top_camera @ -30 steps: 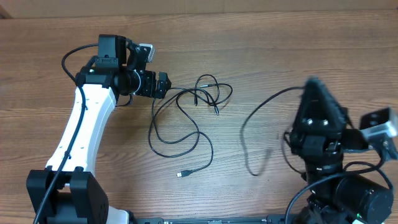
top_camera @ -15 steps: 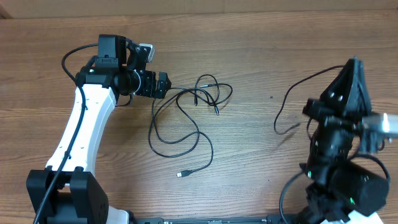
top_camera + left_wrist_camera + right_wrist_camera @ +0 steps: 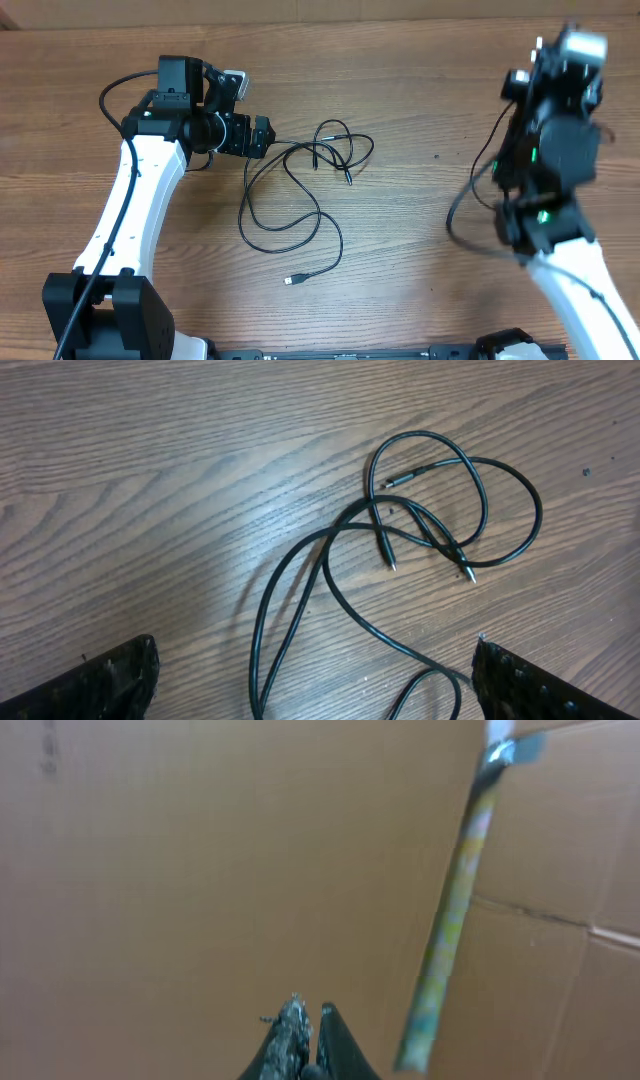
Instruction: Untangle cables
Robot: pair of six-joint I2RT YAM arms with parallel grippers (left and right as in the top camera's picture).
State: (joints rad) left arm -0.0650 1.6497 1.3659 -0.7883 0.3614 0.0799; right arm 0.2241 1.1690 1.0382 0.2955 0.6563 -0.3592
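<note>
The cables (image 3: 318,172) are thin black cords lying in overlapping loops on the wooden table, with a small knot of loops at the upper right (image 3: 340,150) and one plug end at the front (image 3: 293,281). In the left wrist view the loops (image 3: 440,510) and three metal-tipped plugs lie ahead. My left gripper (image 3: 266,137) is open just left of the tangle, and two strands pass between its fingers (image 3: 312,660) without being held. My right arm (image 3: 550,130) is raised high at the right, far from the other cables. Its gripper (image 3: 308,1012) is shut, with a thin black cable held in it.
A thicker black wire (image 3: 462,205) hangs from the right arm over the table's right side. The right wrist view faces a brown cardboard wall (image 3: 200,870) with a pale taped strip (image 3: 455,910). The left arm's white link (image 3: 125,215) crosses the left side.
The right arm has swung down and back from the middle right, blurred, dragging its own wire. The left arm and the cables on the table have not moved.
</note>
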